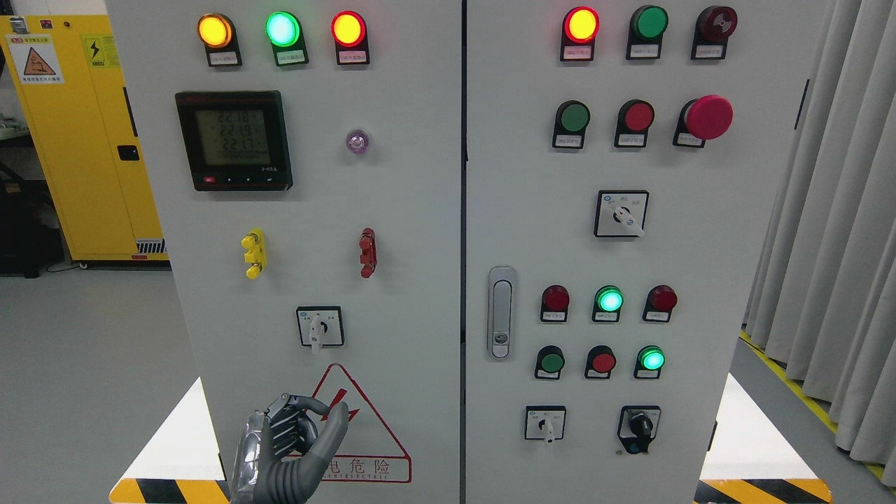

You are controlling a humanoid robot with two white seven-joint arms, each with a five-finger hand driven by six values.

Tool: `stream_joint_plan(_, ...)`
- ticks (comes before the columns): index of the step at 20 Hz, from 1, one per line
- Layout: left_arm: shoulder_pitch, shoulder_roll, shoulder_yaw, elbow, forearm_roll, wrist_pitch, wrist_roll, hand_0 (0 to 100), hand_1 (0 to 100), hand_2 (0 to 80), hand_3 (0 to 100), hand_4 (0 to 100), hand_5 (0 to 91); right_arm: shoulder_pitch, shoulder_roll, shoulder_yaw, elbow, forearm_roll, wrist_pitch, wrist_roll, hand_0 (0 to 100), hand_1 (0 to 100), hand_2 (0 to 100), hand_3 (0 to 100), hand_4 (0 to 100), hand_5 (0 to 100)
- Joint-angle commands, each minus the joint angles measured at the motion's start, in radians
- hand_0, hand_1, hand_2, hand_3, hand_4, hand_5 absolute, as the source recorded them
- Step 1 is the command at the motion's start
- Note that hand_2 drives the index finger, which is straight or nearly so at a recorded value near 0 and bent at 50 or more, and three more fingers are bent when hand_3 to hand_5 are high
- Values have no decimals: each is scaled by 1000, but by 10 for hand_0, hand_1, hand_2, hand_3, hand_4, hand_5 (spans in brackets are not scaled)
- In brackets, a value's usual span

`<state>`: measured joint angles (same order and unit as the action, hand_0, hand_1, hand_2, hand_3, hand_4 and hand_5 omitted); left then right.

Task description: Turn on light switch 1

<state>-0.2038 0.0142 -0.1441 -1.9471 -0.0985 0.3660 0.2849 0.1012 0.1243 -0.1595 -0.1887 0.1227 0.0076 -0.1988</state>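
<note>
**Left hand below rotary switch, no contact**

The grey metallic left hand (294, 437) is raised before the red triangular hazard sign (364, 437), fingers curled together, thumb up, holding nothing. The white square rotary selector switch (320, 327) sits just above the sign, handle pointing down, untouched. A dark digital meter (233, 140) is mounted well above the sign.

Only one hand is seen — the left hand (290, 448), raised from the bottom edge left of the middle on a silver-grey wrist. Its back is turned toward the camera. The fingers (301, 407) are curled inward at the top, nothing being held, while the thumb is extended upward and to the right — clear of the curled fingers.
</note>
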Motion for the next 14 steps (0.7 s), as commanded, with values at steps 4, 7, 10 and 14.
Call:
stream_joint_plan(4,-34,-36,8,-39,-23,44,25,223,672,562,931,920,866,0,0,0,0,0,0,-1,0,500,40,0,0,0)
stream_joint_plan(7,-39,-36,24,-41,-21,45,31,229,677,561,928,920,867,0,0,0,0,0,0,-1,0,500,40,0,0,0)
stream_joint_plan(10,-45,-45,32,-39,-17,48,42,233,680,559,924,919,867,0,0,0,0,0,0,-1,0,500,40,0,0,0)
stream_joint_plan(14,-69,-54,37,-39,-15,96,57,238,683,553,916,920,868,0,0,0,0,0,0,-1,0,500,40,0,0,0)
